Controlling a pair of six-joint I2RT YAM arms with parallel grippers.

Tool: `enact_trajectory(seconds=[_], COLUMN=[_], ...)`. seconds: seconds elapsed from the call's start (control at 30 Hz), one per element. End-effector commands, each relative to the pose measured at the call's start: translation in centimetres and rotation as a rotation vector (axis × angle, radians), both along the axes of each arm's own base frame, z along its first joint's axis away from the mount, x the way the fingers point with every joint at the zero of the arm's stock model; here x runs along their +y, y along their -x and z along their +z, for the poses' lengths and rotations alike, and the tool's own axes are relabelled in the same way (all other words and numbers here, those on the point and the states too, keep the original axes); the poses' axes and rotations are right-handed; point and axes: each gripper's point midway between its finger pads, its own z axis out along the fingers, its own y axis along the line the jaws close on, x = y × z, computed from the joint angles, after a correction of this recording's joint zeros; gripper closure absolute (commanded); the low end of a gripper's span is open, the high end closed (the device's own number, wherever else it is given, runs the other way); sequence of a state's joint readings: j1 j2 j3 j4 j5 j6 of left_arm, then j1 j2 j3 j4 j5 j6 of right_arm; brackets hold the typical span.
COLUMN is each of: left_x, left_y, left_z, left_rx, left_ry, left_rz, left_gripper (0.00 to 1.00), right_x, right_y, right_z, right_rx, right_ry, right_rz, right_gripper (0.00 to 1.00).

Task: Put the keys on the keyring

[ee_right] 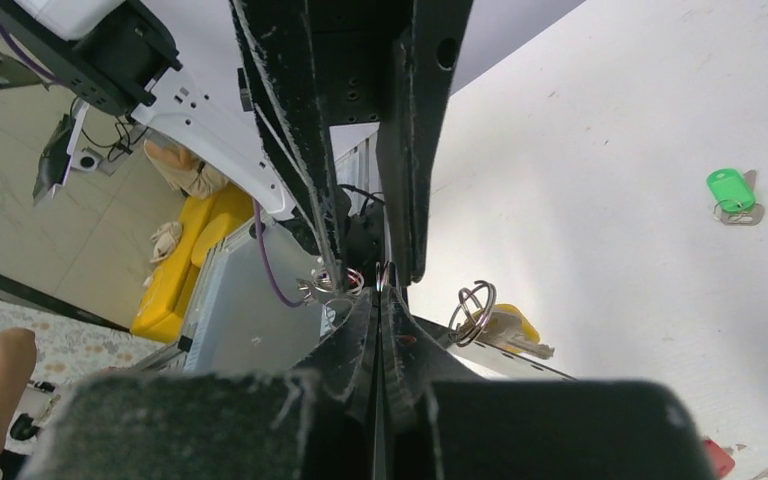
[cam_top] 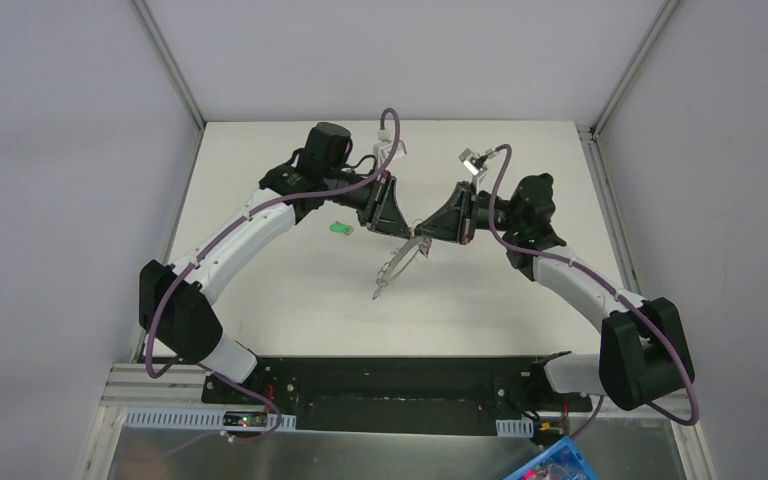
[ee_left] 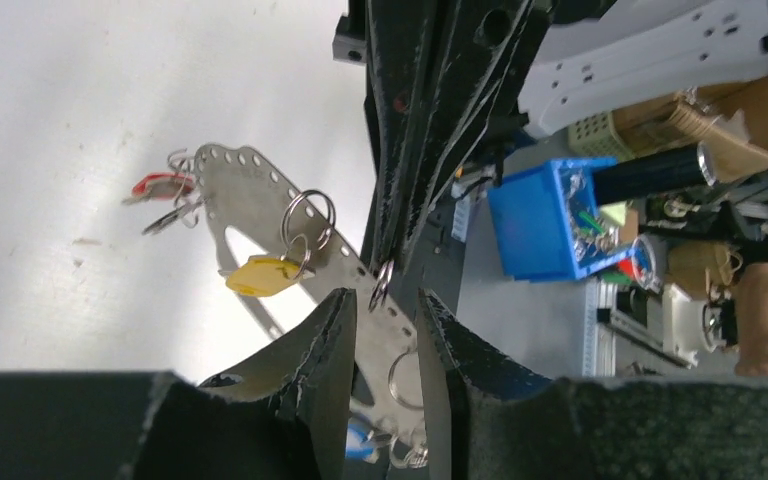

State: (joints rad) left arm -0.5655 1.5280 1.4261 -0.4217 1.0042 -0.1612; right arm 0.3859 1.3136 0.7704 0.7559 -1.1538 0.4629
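Gripping the keyring plate (ee_left: pixel 245 185) tight in my closed right pincer (ee_right: pixel 380 290) (yellow key (ee_left: pixel 260 275) already ringed), I'd free my left pincer (ee_left: pixel 385 297), fingers apart astride it, for the green key (cam_top: pixel 339 228) on the counter (cam_top: pixel 290 300).

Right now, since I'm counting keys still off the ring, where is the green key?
The metal key with the green plastic head lies on the white table, left of centre in the top view, apart from the perforated steel plate to its right.
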Motion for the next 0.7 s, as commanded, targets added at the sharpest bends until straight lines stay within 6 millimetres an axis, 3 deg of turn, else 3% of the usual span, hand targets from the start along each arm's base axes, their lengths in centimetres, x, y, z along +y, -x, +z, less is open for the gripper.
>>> enact_trajectory(seconds=[0.0, 0.67], left_x=[-0.5, -1.1], left_y=[0.0, -0.3], left_z=[4.8, 3.9], left_rx=[-0.028, 0.063], left_ry=[0.192, 0.211], left_rz=[-0.014, -0.007], left_gripper=[0.70, 0.78], right_x=[-0.4, -1.6], right_y=[-0.7, -2.0], right_z=[2.2, 3.3], right_rx=[-0.042, -0.002], right_ry=[-0.078, -0.139], right_rz=[-0.040, -0.106], right_gripper=[1.00, 1.00])
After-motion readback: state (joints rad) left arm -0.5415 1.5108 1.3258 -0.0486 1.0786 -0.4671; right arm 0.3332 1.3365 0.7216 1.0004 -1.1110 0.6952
